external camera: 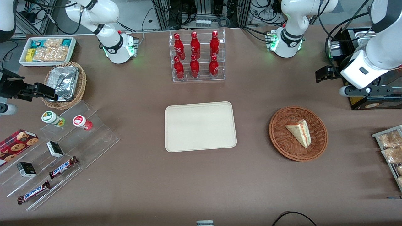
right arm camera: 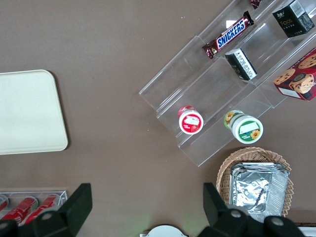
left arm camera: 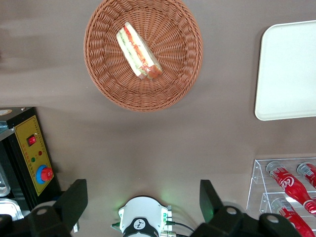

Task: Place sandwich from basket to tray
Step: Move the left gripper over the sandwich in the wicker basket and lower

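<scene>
The sandwich, a pale wedge with red and pink filling on its cut side, lies in the reddish-brown wicker basket. The cream tray lies flat and bare at the table's middle, beside the basket toward the parked arm's end. My gripper hangs open high over the table, farther from the front camera than the basket and well apart from it. Nothing is between its fingers.
An acrylic rack of red bottles stands farther back than the tray. A black control box and a wire rack of pastry packs sit at the working arm's end. A tan basket of foil packs and a stepped snack display are at the parked arm's end.
</scene>
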